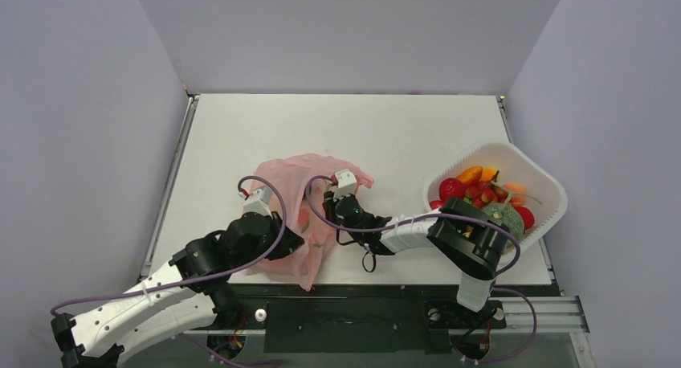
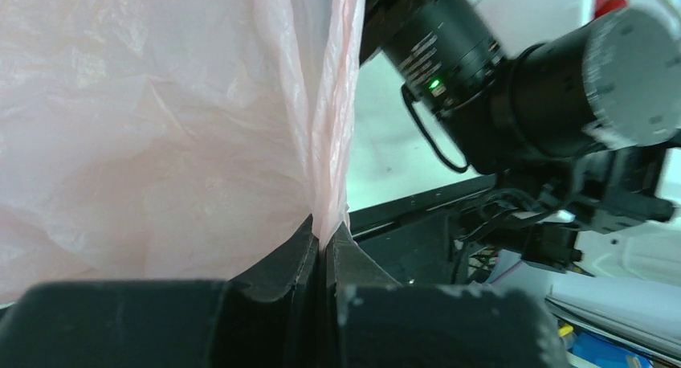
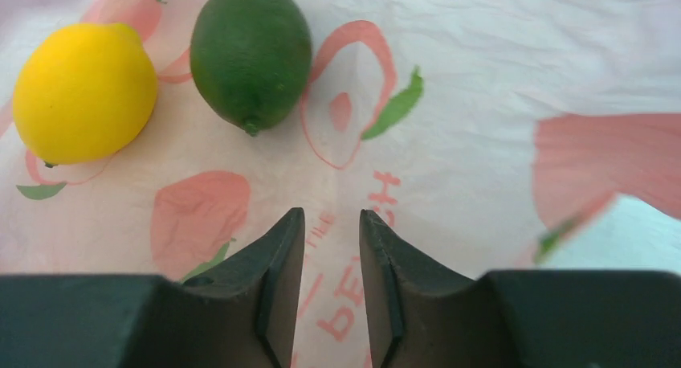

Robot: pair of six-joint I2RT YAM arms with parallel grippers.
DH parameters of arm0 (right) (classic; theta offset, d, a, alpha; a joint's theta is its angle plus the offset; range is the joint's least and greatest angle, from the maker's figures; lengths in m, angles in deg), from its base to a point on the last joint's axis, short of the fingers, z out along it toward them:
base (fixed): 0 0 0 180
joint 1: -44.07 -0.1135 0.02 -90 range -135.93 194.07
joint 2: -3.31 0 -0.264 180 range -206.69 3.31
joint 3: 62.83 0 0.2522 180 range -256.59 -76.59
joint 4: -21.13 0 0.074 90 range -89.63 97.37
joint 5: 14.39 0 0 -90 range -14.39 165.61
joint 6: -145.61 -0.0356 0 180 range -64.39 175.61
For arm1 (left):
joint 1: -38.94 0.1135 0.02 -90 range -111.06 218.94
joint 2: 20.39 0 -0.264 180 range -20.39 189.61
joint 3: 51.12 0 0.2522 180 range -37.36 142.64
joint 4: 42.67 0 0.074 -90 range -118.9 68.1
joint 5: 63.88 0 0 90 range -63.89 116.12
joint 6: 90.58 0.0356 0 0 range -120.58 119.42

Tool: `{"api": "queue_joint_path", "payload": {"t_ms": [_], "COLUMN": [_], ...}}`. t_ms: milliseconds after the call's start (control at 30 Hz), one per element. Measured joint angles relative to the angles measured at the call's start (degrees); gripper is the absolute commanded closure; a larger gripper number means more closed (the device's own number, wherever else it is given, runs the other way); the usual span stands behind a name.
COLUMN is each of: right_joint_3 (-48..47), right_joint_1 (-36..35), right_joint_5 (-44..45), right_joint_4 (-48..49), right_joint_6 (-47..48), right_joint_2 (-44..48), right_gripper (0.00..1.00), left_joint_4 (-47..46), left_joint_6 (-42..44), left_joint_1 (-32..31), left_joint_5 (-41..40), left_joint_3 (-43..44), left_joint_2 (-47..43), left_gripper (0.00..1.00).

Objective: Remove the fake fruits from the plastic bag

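The plastic bag, thin pink film printed with fruit shapes and red letters, lay crumpled on the white table between the two grippers. Two of the fake fruits rested on its printed plastic in the right wrist view: a yellow lemon and a dark green lime, side by side and almost touching.

Both sat ahead of the right gripper and off to its left, the lime nearer the fingers' line and the lemon further out to the side. The right gripper's black fingers were parted by only a narrow gap, with nothing between them. They pointed down at the bag's lettering, and it could not be told whether the tips touched the plastic.

The left gripper was clamped tight on a gathered fold of the bag. The fold rose straight up from between its fingertips, with the rest of the film spreading away on its left.

Well behind the right gripper, out past that arm's elbow, stood a white basket holding more fruits in red, orange and green.
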Motion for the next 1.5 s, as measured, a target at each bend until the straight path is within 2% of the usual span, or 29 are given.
{"api": "queue_joint_path", "payload": {"t_ms": [100,200,333,433,533,700,900,1200,1367,1500], "right_joint_3": [3.8,6.0,8.7,9.7,9.8,9.4,5.8,-0.7,-4.7,-8.3], "right_joint_1": [0.0,0.0,-0.1,-0.5,-1.4,-2.3,-2.4,-3.7,-4.3,-4.3], "right_joint_5": [1.9,2.6,2.6,2.4,2.0,1.4,-1.4,-3.7,-2.1,0.6], "right_joint_4": [-0.2,-1.0,-1.4,-1.7,-1.4,-0.8,0.7,1.5,3.3,3.9], "right_joint_6": [0.0,-0.6,-1.0,-1.2,-1.2,-0.9,-0.9,-1.1,-1.3,-1.3], "right_joint_2": [4.5,7.3,10.6,12.5,13.3,12.2,7.3,3.1,-1.4,-7.3], "right_gripper": [0.59,0.55,0.44,0.38,0.33,0.29,0.24,0.19,0.16,0.18], "left_joint_4": [0.6,0.1,-2.7,-4.3,-3.0,7.7,15.4,17.3,17.3,16.9], "left_joint_6": [1.9,4.6,6.8,6.4,3.3,-4.1,-9.4,-10.5,-9.9,-9.6], "left_joint_1": [0.0,0.0,-2.4,-7.7,-9.9,-9.9,-9.9,-9.9,-9.9,-9.9], "left_joint_5": [0.0,2.1,5.7,6.0,4.7,-1.5,-6.8,-9.0,-9.0,-9.0], "left_joint_3": [4.4,10.2,15.8,14.3,8.5,1.6,0.9,0.7,0.7,0.7], "left_joint_2": [1.2,4.7,10.3,10.7,5.9,-6.5,-14.8,-12.4,-9.3,-8.4], "left_gripper": [1.00,1.00,1.00,1.00,1.00,1.00,1.00,1.00,1.00,1.00]}}
